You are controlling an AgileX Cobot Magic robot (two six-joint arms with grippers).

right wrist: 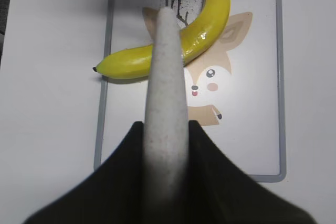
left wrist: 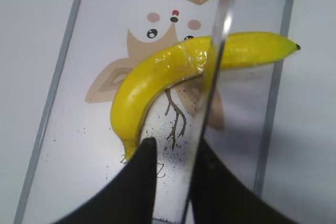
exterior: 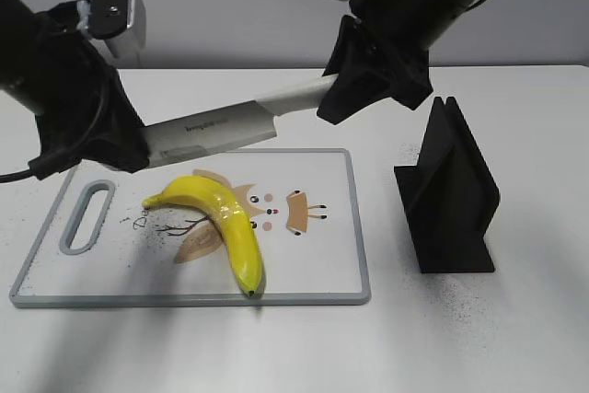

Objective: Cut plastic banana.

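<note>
Table: white, cutting board [exterior: 354, 227] at centre.
Banana [exterior: 221, 218]: whole, lying on the board.
Knife [exterior: 221, 128]: above the banana, right gripper [exterior: 373, 75] clamped on its handle, left gripper [exterior: 124, 149] closing on its blade tip.
Black stand [exterior: 451, 190]: right.

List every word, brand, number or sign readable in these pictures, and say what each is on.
Knife blade: one line of dark print, too small and blurred to read.
Cutting board: handwriting-style lettering at the top edge of the right wrist view, cut off and partly hidden by the plastic banana; it seems to begin "Be", the rest unreadable.
Nothing else legible; the black stand shows no text.
</note>
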